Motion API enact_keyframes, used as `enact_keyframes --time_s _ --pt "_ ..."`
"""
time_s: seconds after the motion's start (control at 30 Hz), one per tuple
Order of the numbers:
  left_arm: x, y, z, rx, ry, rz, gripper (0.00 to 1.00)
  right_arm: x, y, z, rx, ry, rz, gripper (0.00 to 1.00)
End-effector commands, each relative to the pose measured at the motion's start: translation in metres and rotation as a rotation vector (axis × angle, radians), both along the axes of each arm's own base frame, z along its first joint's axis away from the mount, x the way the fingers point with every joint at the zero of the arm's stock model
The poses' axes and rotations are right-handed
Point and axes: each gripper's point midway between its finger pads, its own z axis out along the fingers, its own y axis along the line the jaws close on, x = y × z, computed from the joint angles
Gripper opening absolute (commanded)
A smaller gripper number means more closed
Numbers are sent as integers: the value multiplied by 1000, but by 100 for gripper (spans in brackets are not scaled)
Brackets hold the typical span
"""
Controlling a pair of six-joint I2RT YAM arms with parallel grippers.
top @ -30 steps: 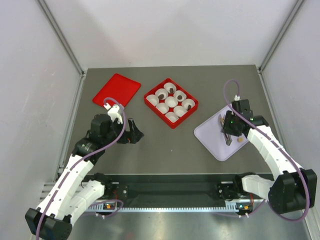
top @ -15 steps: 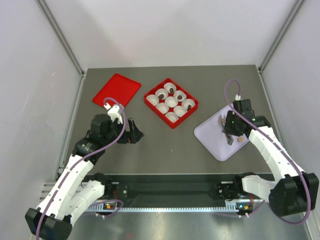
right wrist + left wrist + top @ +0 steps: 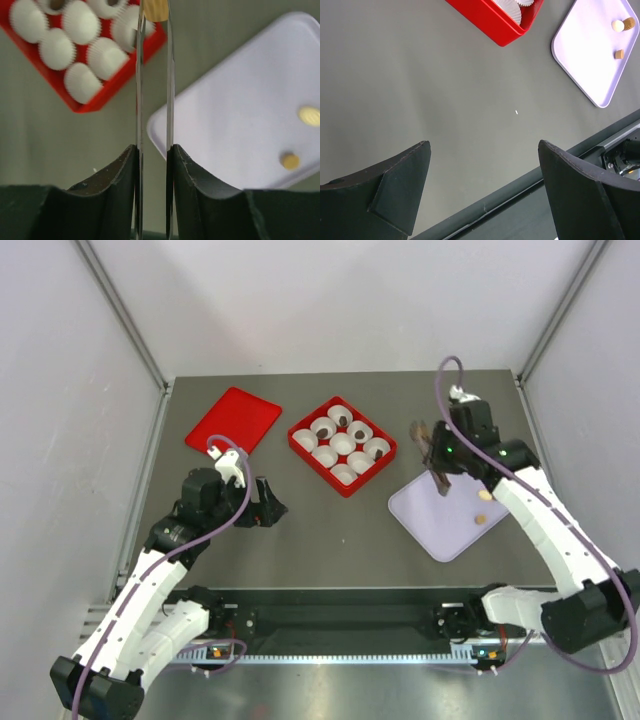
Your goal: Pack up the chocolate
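Note:
My right gripper [image 3: 441, 462] [image 3: 152, 150] is shut on thin metal tongs [image 3: 139, 75]. The tongs pinch a tan chocolate [image 3: 156, 10] at their tip, in the air over bare table to the right of the red box [image 3: 385, 462] [image 3: 115, 92]. The box holds white paper cups, and a few hold dark chocolates [image 3: 341, 421]. More tan chocolates lie on the lilac tray [image 3: 440, 520]: [image 3: 486, 496], [image 3: 479, 519], and in the right wrist view [image 3: 290, 160]. My left gripper [image 3: 270, 508] [image 3: 485, 145] is open and empty over bare table.
The red lid [image 3: 233, 420] lies at the far left. In the left wrist view the box corner [image 3: 507, 30] and the tray [image 3: 590, 65] show ahead. The table's front rail [image 3: 520, 192] runs just below the left fingers.
My right arm rose off the lilac tray and swung left and away toward the red box, carrying the tongs with a tan piece. The left arm has not moved.

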Motion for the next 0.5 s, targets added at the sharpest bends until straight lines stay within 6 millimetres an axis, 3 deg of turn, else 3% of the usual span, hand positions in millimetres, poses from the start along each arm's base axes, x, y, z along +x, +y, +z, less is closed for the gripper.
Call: enact_keyframes --time_s 0.0,0.13,0.17,0.23,0.27,0.3,0.37,0.47 --pt "5 0 15 -12 -72 6 93 37 48 42 39 -133 58 32" --pt "5 5 22 -10 -102 31 93 53 111 37 18 -128 169 33" --pt "4 6 24 -11 -110 33 93 61 122 22 -11 -105 176 33" --pt "5 10 29 -11 -136 54 93 65 147 23 -30 -117 220 34" --pt "5 11 31 -11 -147 63 93 70 157 8 -56 -92 231 34" --pt "4 14 34 -11 -160 72 93 74 165 11 -60 -104 237 34" --pt "5 17 37 -7 -176 94 93 76 178 -4 -97 -84 257 34" --pt "5 19 37 -4 -180 104 93 80 182 -12 -147 -89 248 34"
